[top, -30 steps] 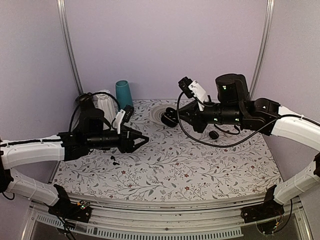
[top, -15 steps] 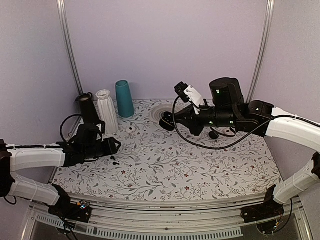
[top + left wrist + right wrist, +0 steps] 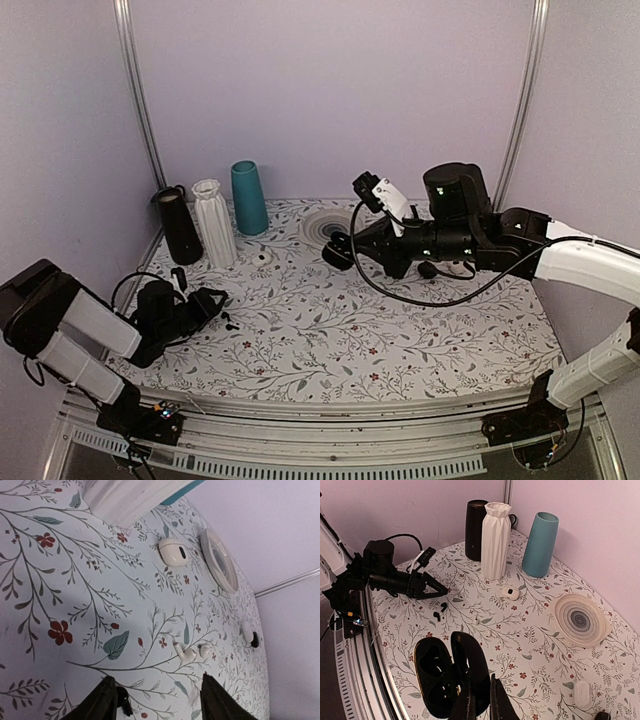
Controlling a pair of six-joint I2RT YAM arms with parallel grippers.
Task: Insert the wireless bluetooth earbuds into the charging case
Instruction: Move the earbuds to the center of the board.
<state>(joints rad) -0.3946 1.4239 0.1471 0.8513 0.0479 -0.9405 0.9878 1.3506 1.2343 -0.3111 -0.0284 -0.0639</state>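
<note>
- Wireless bluetooth earbuds [image 3: 443,607]: dark specks on the counter [image 3: 530,645], near left; shape too small to tell. In the left wrist view, one lies half hidden behind a finger [image 3: 107,700] of the left hand [image 3: 157,679], whose fingers are cut off by the lower edge.
- Charging case [image 3: 437,680]: near end cut off; lid partly covered by the right hand [image 3: 481,690].
- White ribbed vase [image 3: 125,495]: foot only, rest cut off.
- Black knob [image 3: 602,715]: sliver at the edge.
</note>
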